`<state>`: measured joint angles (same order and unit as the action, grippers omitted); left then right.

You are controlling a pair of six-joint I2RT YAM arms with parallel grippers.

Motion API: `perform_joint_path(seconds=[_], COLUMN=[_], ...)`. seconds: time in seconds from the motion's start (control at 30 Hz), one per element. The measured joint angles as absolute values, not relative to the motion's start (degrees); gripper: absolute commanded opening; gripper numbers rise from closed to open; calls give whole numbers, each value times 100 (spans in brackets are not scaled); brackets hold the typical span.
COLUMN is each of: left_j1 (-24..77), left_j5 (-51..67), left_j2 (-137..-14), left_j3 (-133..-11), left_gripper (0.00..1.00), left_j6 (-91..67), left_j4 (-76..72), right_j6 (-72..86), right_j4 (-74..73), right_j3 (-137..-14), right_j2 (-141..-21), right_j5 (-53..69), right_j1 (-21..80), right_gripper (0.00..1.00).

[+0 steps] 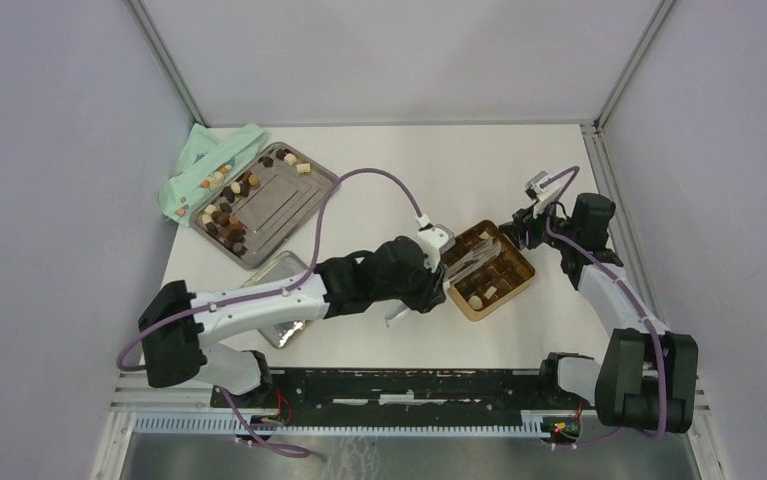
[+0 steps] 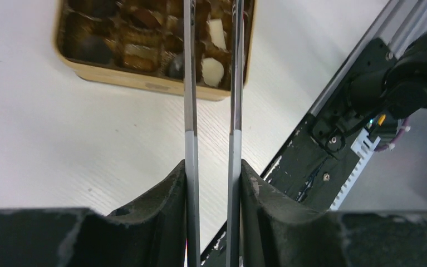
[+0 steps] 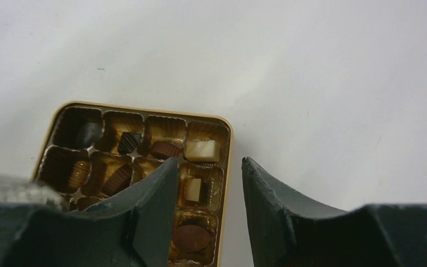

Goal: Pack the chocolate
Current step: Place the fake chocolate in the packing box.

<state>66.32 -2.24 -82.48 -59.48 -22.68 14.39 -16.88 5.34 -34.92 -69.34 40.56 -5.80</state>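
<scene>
The gold tin [image 1: 526,279] sits right of centre with several chocolate pieces [image 1: 490,293] in its cups. More chocolate [image 1: 227,215] lies on the large metal tray [image 1: 277,203]. My left gripper [image 1: 431,276] is shut on metal tongs [image 1: 479,255], whose two blades [image 2: 190,105] reach over the tin [image 2: 144,84]. Cream pieces [image 2: 212,71] show between the blades; the blade tips are over the tin. My right gripper [image 1: 525,223] is open and empty at the tin's far corner. In the right wrist view its jaws [image 3: 210,167] stand either side of the tin's rim [image 3: 227,161].
A mint-green bag [image 1: 202,166] lies at the tray's far left edge. A smaller shiny tray [image 1: 281,272] lies partly under my left arm. The black base rail [image 1: 409,385] runs along the near edge. Walls close the left, right and back.
</scene>
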Motion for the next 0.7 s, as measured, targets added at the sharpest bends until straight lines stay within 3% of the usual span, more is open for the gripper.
perform_joint_path(seconds=[0.13, 0.37, 0.7], left_j1=[6114, 3787, 1262], left_j5=[-266, -246, 209], left_j2=[-7706, -6928, -7137], left_j3=[-5881, -5680, -5767], left_gripper=[40, 41, 42], left_j6=[-2270, -2261, -1977], left_j4=[1538, 2276, 2982], right_j6=[-1772, -1922, -1994], right_j4=[530, 421, 235], right_j3=[-3492, -3492, -3492], right_j2=[-6637, -6517, -6475], right_j5=[4519, 4963, 5223], right_j1=[-657, -764, -768], right_gripper=[52, 52, 52])
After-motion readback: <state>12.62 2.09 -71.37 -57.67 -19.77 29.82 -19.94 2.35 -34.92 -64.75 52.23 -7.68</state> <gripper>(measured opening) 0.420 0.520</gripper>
